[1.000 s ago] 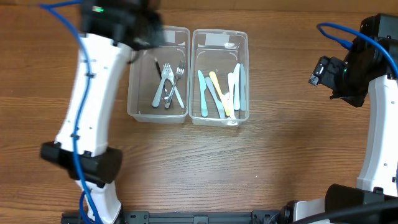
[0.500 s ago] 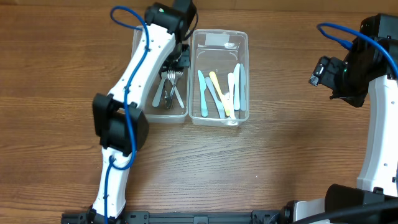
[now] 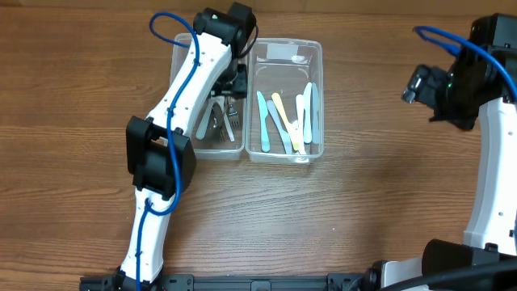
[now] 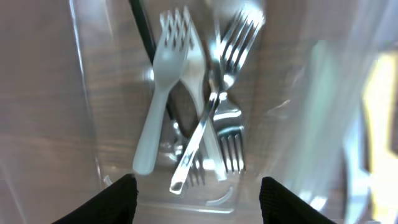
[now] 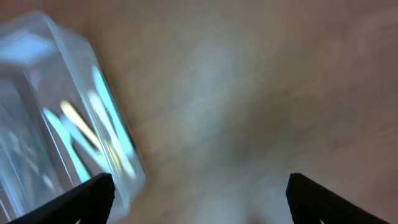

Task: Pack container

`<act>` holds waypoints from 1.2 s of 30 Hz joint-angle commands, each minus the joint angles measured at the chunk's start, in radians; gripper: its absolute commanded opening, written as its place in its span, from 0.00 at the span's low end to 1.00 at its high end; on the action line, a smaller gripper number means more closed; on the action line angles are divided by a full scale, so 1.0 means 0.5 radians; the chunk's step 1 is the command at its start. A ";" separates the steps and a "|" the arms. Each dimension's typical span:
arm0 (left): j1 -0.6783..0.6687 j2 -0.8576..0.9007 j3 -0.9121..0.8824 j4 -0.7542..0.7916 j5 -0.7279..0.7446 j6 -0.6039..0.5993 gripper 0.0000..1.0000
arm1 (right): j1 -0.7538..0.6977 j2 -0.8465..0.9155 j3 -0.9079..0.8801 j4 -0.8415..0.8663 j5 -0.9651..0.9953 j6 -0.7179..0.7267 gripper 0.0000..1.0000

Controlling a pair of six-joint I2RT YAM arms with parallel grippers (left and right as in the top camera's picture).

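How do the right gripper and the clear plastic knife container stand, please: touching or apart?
Apart: overhead shows bare wooden table between right gripper and clear plastic knife container.

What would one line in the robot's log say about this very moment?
left gripper: open, above forks in left bin | right gripper: open, empty, off to the side | right bin: plastic knives

There are two containers (image 3: 285,50). One holds at least four forks (image 4: 199,112), but they lie crossed and the exact count is not clear. The other holds about five knives (image 3: 284,121).
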 commanded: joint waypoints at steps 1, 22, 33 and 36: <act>0.006 -0.389 0.010 0.131 -0.060 0.055 0.68 | 0.012 -0.021 0.008 0.275 -0.147 -0.115 0.98; 0.318 -1.033 0.002 0.295 -0.559 0.015 1.00 | 0.037 -0.125 0.008 0.658 -0.152 -0.173 1.00; 0.475 -1.431 -0.476 0.237 -0.409 -0.060 1.00 | 0.116 -0.904 -0.949 0.948 -0.024 -0.219 1.00; 0.475 -1.564 -0.785 0.304 -0.409 -0.105 1.00 | 0.264 -1.276 -1.310 1.057 0.093 -0.279 1.00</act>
